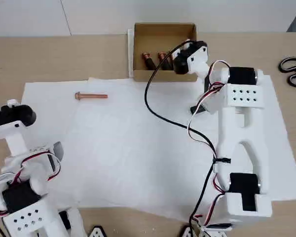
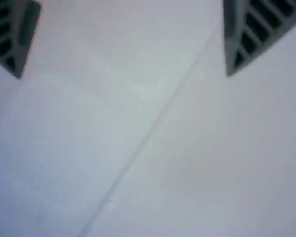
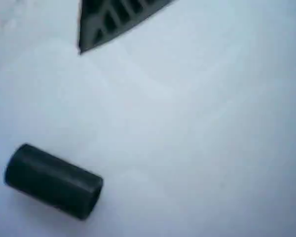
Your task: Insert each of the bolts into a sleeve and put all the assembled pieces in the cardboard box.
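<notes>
Plainly, the left gripper (image 2: 123, 74) stands wide apart with nothing between its jaws, hanging over bare white paper (image 2: 197, 163) crossed by a crease. The right gripper (image 1: 187, 59) sits near the cardboard box (image 1: 138, 44). I cannot tell how wide it is set, because its wrist view shows just one side of it.

Close beneath that arm's camera a dark sleeve (image 3: 53, 180) lies on its side on the paper, untouched. The dark shape tucked under the right arm in the high view is probably this same sleeve. A copper-coloured bolt (image 1: 91, 96) lies flat on the paper well apart from both arms, with its head toward the left arm's side. Assembled pieces (image 1: 155, 60) already rest inside the box. Scissors (image 1: 293, 69) lie on the table beyond the paper.

Both loose parts look rigid and light, so neither should crush or sag. Being round and smooth, either could roll or squirt out of a careless pinch. I judge the sleeve is best taken across its curved wall at mid-length, leaving both open ends free. The bolt is best held across the shank close to the head, so the plain end stays exposed for insertion.
</notes>
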